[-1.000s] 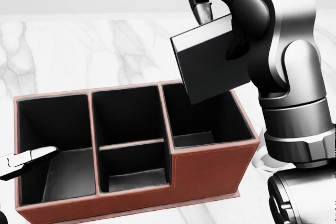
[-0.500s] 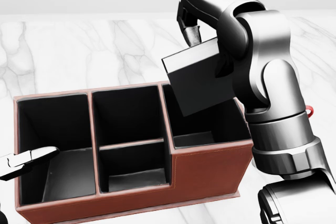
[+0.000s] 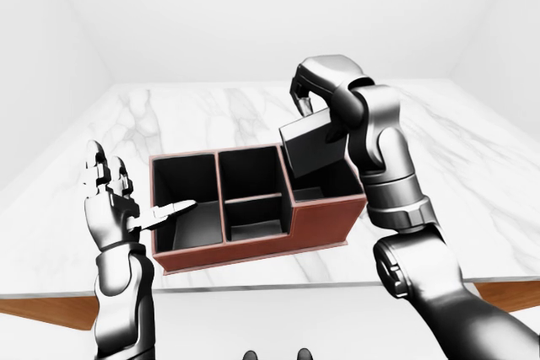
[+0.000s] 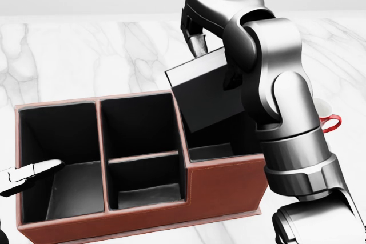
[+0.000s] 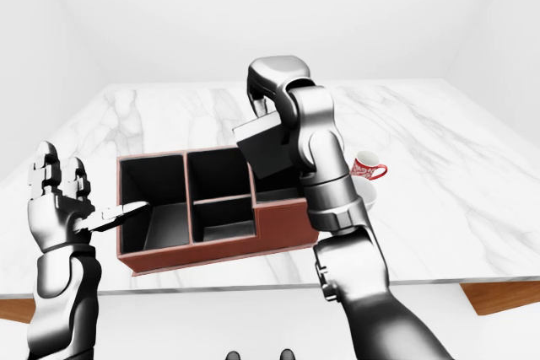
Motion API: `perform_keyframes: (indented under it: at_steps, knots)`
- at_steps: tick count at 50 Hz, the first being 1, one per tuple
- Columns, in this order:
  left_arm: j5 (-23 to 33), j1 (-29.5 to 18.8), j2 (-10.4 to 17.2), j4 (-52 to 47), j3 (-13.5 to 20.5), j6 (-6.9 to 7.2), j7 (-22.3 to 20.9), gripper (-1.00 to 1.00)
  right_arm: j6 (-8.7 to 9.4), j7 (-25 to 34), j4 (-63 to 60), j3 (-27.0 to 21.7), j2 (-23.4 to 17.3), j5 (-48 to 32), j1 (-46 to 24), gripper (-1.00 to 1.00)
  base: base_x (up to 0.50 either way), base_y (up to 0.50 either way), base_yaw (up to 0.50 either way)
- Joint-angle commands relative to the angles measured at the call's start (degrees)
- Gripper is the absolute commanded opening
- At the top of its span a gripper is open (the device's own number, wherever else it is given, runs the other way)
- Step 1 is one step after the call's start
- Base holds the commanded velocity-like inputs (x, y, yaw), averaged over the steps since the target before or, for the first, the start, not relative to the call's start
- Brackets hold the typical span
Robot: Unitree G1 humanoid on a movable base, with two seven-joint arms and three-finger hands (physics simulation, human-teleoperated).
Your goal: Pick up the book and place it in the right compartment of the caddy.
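walls (image 3: 253, 6): plain white, meeting in corners at the upper left and upper right of the left-eye view
table (image 3: 472, 166): white marble top with grey veins, filling the middle of the view
table edge (image 5: 506, 292): brown wood showing under the marble at the bottom corners
light: even, soft, with faint shadows

- Tabletop (image 3: 472, 183): white marble look, grey veins, smooth, polished.
- Caddy (image 4: 223, 192): matt reddish-brown leather look outside, dark matt lining.
- Book (image 4: 209, 98): matt dark grey cover.
- Arms: glossy grey metal.
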Motion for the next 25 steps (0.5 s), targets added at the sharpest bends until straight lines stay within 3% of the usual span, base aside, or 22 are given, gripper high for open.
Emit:
perform_keyframes:
  at_steps: [1, 25]
  knots:
    - [-0.03, -0.04, 0.0, 0.32, 0.02, -0.27, -0.03, 1.0, 0.0, 0.0, -0.12, -0.33, 0.65, -0.96, 0.13, -1.0, 0.0, 0.0, 0.0]
    - [0.22, 0.09, -0.09, 0.57, -0.21, -0.62, 0.0, 1.0, 0.0, 0.0, -0.03, -0.76, -0.9, -0.62, 4.08, -1.0, 0.0, 0.0, 0.0]
